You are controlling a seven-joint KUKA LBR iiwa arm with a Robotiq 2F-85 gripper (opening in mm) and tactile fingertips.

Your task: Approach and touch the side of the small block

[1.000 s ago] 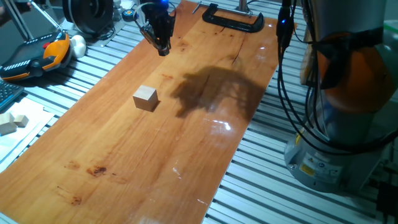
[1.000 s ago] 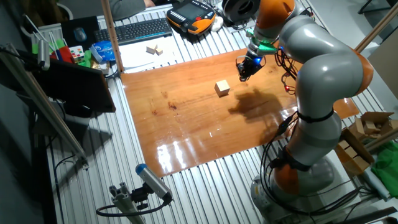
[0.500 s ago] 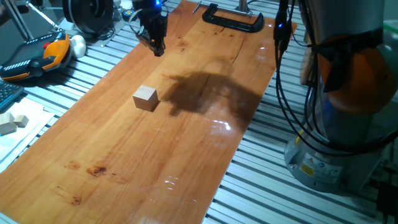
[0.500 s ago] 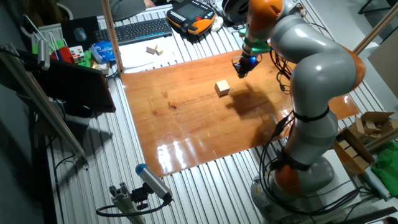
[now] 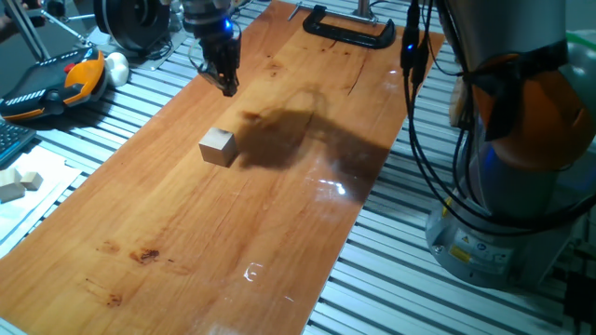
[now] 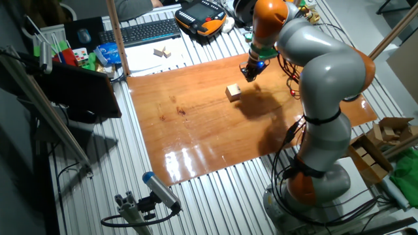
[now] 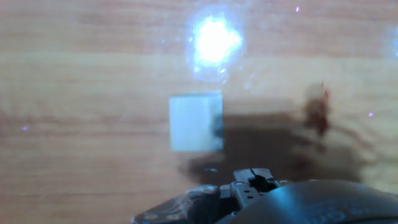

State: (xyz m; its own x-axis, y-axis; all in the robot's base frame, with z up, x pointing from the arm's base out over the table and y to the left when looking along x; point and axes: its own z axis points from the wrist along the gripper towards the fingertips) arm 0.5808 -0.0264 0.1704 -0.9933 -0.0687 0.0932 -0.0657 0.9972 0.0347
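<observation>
No readable writing anywhere, sticker on robot base [image 5: 463,249] too blurry. Small block [image 5: 218,147] sits alone on glossy wood board [image 5: 279,214], gripper [image 5: 226,86] hanging above and apart, not touching. Fingers look pinched together, nothing held. Hand view only: block [image 7: 196,122] from top, lamp glare beside. Fixed views add keyboard [image 6: 147,31], black clamp [image 5: 346,31].

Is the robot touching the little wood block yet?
No, the gripper hangs apart from the small block, with bare board between them.
</observation>
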